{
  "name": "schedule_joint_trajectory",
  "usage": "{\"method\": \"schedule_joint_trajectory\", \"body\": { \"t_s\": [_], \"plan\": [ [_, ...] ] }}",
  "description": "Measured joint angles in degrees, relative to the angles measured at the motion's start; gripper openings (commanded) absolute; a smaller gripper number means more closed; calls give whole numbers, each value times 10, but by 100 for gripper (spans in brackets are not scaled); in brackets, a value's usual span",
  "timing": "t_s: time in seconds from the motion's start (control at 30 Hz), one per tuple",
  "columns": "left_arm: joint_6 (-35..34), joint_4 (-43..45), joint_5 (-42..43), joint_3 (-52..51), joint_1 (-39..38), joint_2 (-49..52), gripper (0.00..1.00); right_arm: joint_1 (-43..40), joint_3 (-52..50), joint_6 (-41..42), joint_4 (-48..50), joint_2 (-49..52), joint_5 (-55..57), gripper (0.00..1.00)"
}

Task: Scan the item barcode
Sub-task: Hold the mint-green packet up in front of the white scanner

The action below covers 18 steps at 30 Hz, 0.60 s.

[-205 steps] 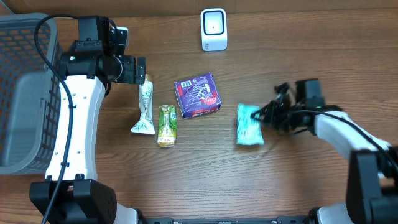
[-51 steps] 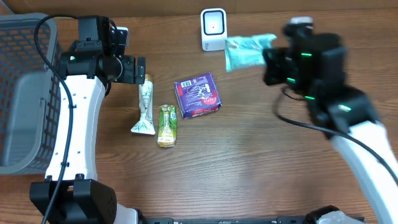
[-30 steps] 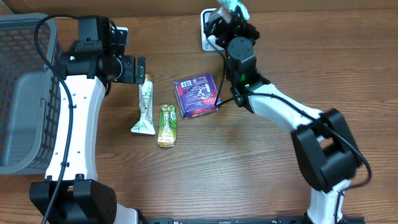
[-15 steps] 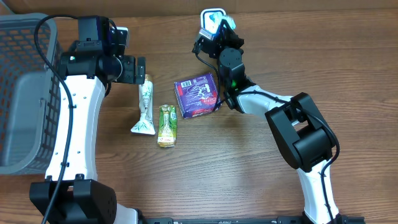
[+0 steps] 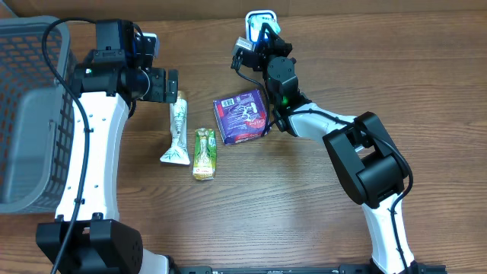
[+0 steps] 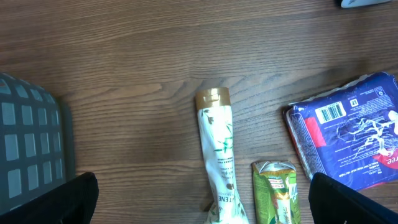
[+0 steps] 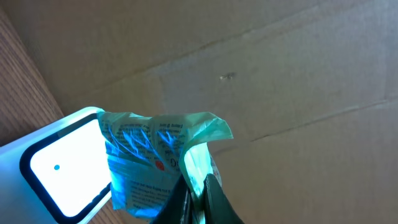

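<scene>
Right arm (image 5: 327,125) outstretched toward scanner (image 7: 59,165), fingers (image 7: 219,200) tight on teal packet (image 7: 146,158)

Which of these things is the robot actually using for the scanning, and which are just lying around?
In use: teal packet, right claw gripping it, white scanner.
Lying about: purple packet, white tube, green snack bar, grey basket.

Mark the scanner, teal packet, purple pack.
scanner (image 7: 62,165): right wrist view, lit window.
teal packet (image 7: 146,155): right wrist view, printed face.
purple pack (image 5: 242,116): overhead view, top face.
</scene>
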Motion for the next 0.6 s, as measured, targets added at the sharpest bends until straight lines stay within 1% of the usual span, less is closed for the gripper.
{"method": "schedule_joint_trajectory", "body": {
  "t_s": [0.2, 0.33, 0.37, 0.4, 0.47, 0.53, 0.6],
  "plan": [
    [0, 0, 0, 0, 0, 0, 99, 0, 0, -14, 38, 0, 12, 4],
    [0, 0, 0, 0, 0, 0, 100, 1, 0, -19, 35, 0, 30, 4],
    [0, 0, 0, 0, 0, 0, 100, 2, 0, -21, 8, -4, 43, 4],
    [0, 0, 0, 0, 0, 0, 99, 2, 0, -20, 6, -5, 46, 4],
    [0, 0, 0, 0, 0, 0, 100, 6, 0, -17, -65, -25, 64, 4],
    [0, 0, 0, 0, 0, 0, 100, 14, 0, -3, -116, -49, 75, 4],
    [0, 0, 0, 0, 0, 0, 100, 33, 0, 28, -164, -96, 92, 4]
  ]
}}
